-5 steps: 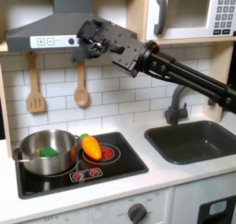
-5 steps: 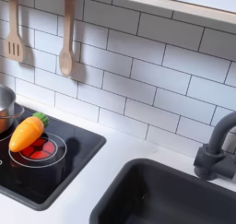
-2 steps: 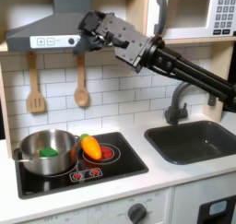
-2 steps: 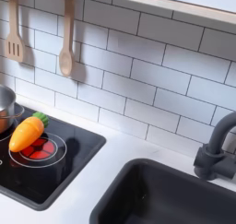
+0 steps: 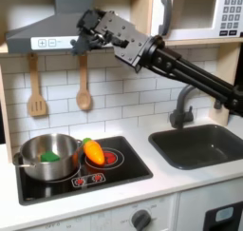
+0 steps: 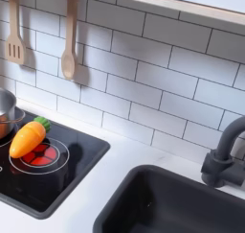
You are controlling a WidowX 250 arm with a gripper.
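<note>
My gripper [image 5: 84, 35] hangs high in the first exterior view, right in front of the grey range hood [image 5: 43, 30] and well above the stove. Its fingers are nearly closed with nothing between them. Far below it an orange carrot [image 5: 93, 151] with a green top lies on the black stovetop [image 5: 85, 178], leaning against a silver pot [image 5: 33, 149]. A green item [image 5: 49, 156] rests inside the pot. The second exterior view has the carrot [image 6: 27, 138] over the red burner, with the pot's edge [image 6: 5, 112] at the second exterior view's left.
A wooden spatula [image 5: 36, 87] and spoon [image 5: 84, 87] hang on the tiled wall behind the stove. A dark sink [image 5: 204, 144] with a faucet [image 5: 180, 106] lies to the first exterior view's right. A microwave [image 5: 204, 11] sits up high.
The gripper has risen and drawn slightly toward the hood over the last second. The carrot and pot have not moved.
</note>
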